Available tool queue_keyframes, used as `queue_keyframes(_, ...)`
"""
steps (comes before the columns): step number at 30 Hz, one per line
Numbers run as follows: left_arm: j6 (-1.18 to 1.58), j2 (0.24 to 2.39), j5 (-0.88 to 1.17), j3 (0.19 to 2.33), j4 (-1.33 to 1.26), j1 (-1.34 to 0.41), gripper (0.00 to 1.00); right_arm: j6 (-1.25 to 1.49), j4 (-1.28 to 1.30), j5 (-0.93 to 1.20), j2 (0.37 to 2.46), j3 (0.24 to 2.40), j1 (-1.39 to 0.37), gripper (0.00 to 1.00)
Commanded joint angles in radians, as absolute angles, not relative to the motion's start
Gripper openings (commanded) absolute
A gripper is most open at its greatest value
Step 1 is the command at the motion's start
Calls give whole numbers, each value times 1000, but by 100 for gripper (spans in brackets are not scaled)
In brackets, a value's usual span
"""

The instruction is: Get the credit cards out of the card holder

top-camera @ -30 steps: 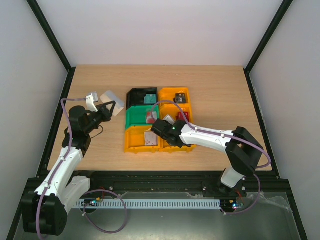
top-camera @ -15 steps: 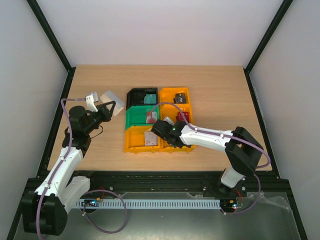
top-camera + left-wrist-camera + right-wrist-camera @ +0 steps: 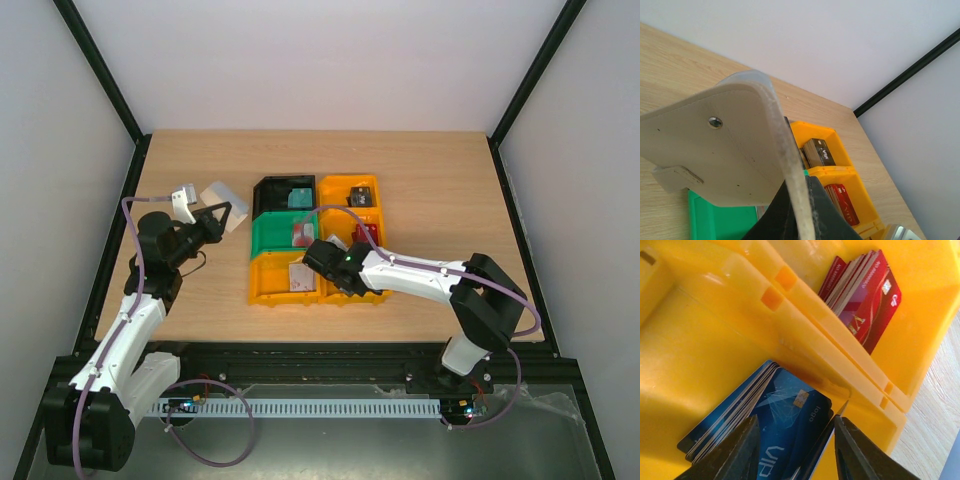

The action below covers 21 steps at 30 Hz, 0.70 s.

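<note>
The counter (image 3: 430, 170) carries six bins (image 3: 283, 298) in two columns of three: four orange, one green, one black. The left gripper (image 3: 222, 215) is clamped on the one card holder (image 3: 725, 145), held above the counter left of the bins. The right gripper (image 3: 796, 440) hangs with its jaws apart over one stack of blue credit cards (image 3: 775, 410) in an orange bin, with one stack of red credit cards (image 3: 865, 305) in the next

A pale wooden worktop (image 3: 430, 165) with a fine grain stood inside a booth of plain white walls (image 3: 320, 60). Black frame posts (image 3: 110, 85) ran along the back corners, and a black rail (image 3: 320, 354) edged the near side, with a grey metal base (image 3: 545, 440) below it. The light was soft and even.
</note>
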<state>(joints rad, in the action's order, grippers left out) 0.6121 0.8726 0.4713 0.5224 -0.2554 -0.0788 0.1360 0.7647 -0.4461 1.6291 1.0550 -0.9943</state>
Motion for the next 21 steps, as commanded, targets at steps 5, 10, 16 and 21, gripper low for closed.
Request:
queue_keyframes(5, 603, 868, 485, 509, -293, -74, 2, 140, 746, -255, 1575, 1084, -994, 50)
queue_keyframes(10, 601, 866, 486, 506, -293, -73, 2, 211, 708, -142, 1525, 1141, -976, 57)
queue_keyframes(16, 600, 857, 486, 502, -287, -74, 2, 507, 740, -29, 1501, 1253, -802, 57)
queue_keyframes(21, 600, 854, 484, 496, -289, -74, 2, 763, 828, -36, 1499, 1265, -753, 56)
